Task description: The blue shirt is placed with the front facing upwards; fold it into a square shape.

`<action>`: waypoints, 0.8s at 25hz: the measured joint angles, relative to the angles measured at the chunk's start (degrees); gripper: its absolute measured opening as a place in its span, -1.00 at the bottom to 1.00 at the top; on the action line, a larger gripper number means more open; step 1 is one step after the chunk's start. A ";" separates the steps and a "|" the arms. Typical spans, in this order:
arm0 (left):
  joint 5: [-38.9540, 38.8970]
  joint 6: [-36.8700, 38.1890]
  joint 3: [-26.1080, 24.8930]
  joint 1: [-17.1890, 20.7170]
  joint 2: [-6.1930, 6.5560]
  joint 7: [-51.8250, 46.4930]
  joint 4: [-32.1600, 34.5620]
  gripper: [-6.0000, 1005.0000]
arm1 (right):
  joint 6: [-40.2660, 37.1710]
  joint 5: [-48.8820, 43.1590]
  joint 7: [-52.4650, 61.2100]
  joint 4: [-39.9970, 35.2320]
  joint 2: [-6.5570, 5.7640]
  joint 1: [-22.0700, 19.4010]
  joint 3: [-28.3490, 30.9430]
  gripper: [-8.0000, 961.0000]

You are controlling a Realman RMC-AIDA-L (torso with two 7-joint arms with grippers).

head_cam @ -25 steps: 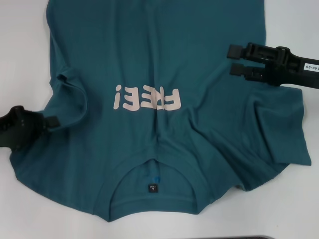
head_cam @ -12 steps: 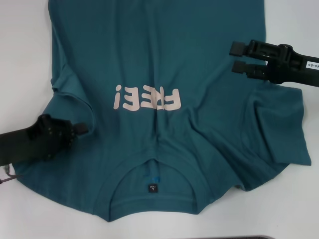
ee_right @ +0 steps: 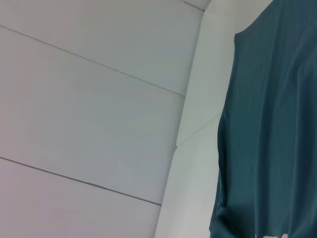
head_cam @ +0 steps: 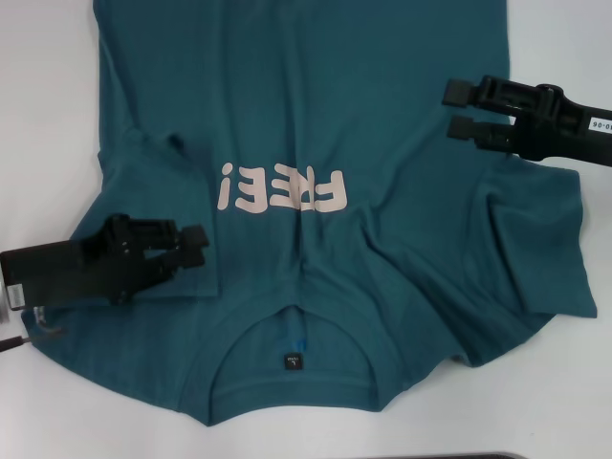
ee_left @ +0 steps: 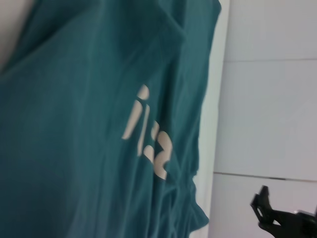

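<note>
Two grippers are positioned over the blue shirt [head_cam: 316, 143], spread front-up on the white table [head_cam: 48, 96]. Left gripper [head_cam: 196, 249] is opening over a folded sleeve beside the lettering; right gripper [head_cam: 457, 110] is held spread.

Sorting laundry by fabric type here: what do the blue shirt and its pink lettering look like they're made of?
The blue shirt looks like soft matte knit, probably cotton jersey: it wrinkles loosely, and the collar shows ribbing. The "FREE!" lettering appears to be a flat, opaque pale pink print, lying smooth on the cloth; ink or vinyl, hard to tell.
</note>
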 joint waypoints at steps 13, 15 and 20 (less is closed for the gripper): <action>-2.24 8.57 -10.31 0.99 3.83 16.12 -1.42 -0.06 | -0.52 -0.42 -6.17 -0.15 -0.53 -0.02 -0.14 0.80; -2.68 11.96 -9.55 1.51 3.07 28.10 -1.29 0.05 | -1.23 -0.44 -9.45 -0.36 -0.58 -0.18 0.00 0.80; -1.50 11.70 1.26 3.54 1.76 45.75 -2.41 0.26 | -2.01 -0.54 -11.64 -0.63 -1.26 -0.32 0.04 0.80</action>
